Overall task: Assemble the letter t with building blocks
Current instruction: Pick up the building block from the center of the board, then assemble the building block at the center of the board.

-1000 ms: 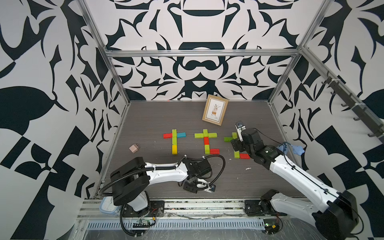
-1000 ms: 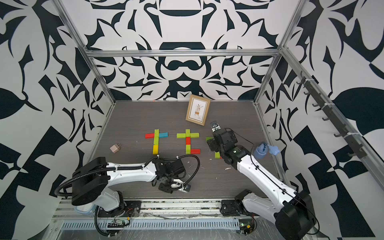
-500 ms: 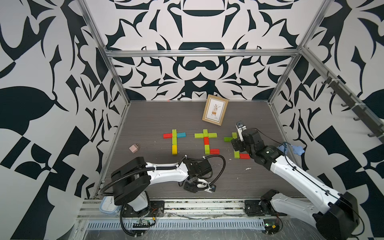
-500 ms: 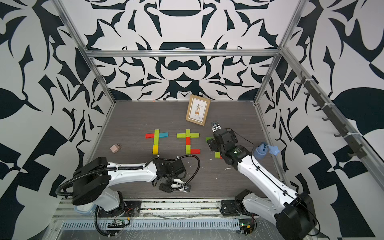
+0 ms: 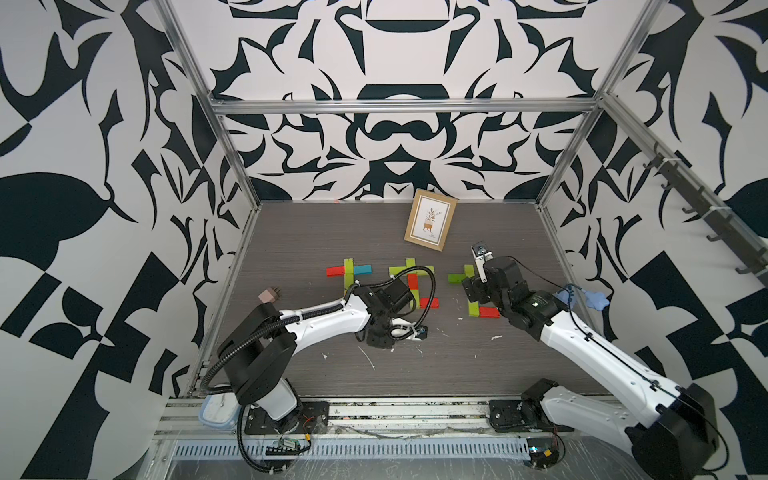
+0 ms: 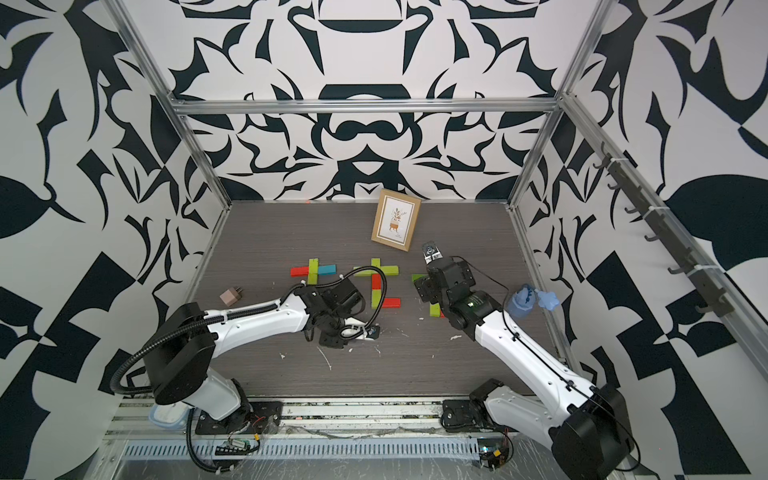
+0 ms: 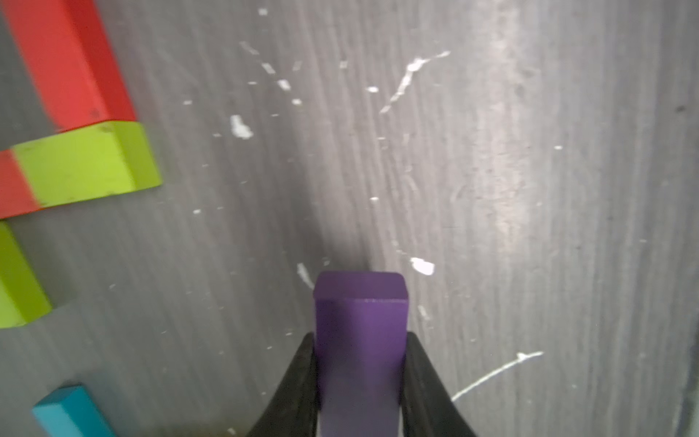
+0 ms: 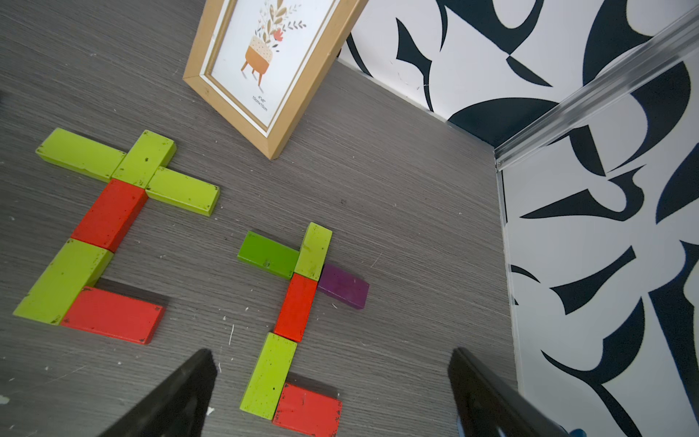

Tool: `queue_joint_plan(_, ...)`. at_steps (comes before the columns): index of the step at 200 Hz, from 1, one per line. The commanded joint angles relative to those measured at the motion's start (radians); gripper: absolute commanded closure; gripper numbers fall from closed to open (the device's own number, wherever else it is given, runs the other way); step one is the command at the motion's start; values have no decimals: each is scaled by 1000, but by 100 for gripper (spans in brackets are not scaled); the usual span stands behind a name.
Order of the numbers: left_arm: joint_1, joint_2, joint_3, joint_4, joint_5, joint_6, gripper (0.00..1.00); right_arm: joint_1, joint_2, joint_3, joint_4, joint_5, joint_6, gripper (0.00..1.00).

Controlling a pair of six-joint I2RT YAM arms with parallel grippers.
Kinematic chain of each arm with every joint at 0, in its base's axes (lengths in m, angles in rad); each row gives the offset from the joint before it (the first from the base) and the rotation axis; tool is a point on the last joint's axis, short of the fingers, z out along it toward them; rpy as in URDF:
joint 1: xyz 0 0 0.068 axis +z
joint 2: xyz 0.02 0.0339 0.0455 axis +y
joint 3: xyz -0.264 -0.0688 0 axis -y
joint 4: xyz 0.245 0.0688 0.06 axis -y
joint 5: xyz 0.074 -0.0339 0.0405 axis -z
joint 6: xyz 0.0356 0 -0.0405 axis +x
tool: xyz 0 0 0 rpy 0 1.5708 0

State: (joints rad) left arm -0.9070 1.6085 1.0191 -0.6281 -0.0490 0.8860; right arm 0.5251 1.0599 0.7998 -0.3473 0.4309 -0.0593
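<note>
The left tool (image 7: 361,340) is clamped on a purple block (image 7: 361,302). It is best held level and set flush against the left letter (image 5: 348,269). The right tool (image 8: 333,355) stands apart, empty.

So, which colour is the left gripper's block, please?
A purple block, best in the left wrist view.

Black-and-white patterned walls (image 5: 395,137) box in a grey wood-grain floor (image 5: 332,232) — flecked with white scuffs (image 7: 410,72). Aluminium rails (image 5: 399,106) edge the walls; a hook rack (image 5: 715,214) lines one side — light glares off the floor.
</note>
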Motion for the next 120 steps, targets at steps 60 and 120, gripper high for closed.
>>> queue_joint_plan(60,157,137,188,-53,36,133,80,4,-7,29,3,-1,11,1)
queue_joint_plan(120,221,210,213,-63,44,207,80,4,2,35,-2,1,7,1)
